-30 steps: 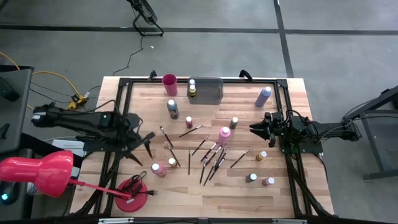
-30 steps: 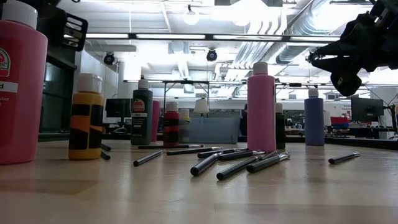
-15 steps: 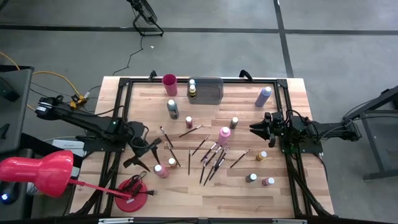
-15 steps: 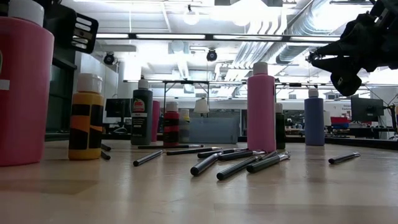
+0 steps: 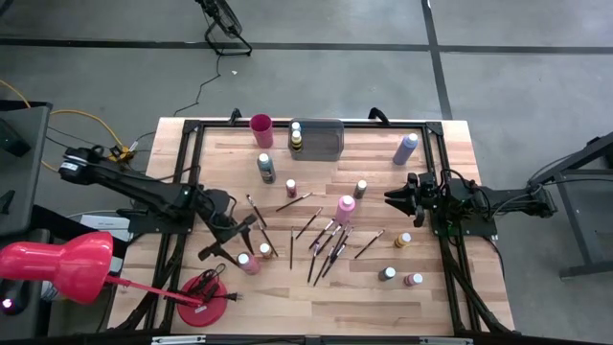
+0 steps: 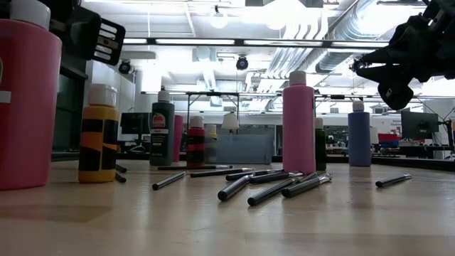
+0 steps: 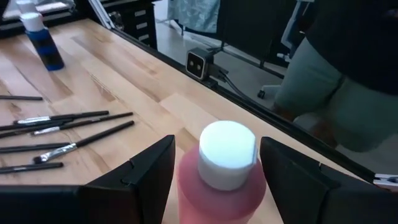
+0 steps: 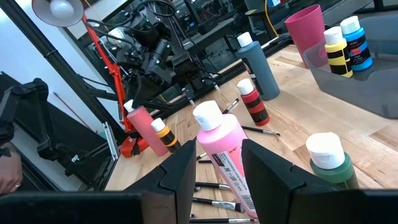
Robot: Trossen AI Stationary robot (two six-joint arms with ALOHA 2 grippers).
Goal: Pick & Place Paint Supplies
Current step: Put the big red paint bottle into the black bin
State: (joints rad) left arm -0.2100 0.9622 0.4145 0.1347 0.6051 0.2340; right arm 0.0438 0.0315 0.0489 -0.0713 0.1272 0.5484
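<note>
Two dark arms reach over the wooden table. At the left, the left gripper is lowered around a pink paint bottle with a white cap near the table's front-left corner; its fingers flank the bottle, spread apart, and whether they touch it cannot be told. Just beside stands a small yellow-and-black paint bottle. Dark-handled paintbrushes lie scattered mid-table around a taller pink bottle. At the right edge, the right gripper hovers partly spread, grasping nothing.
</note>
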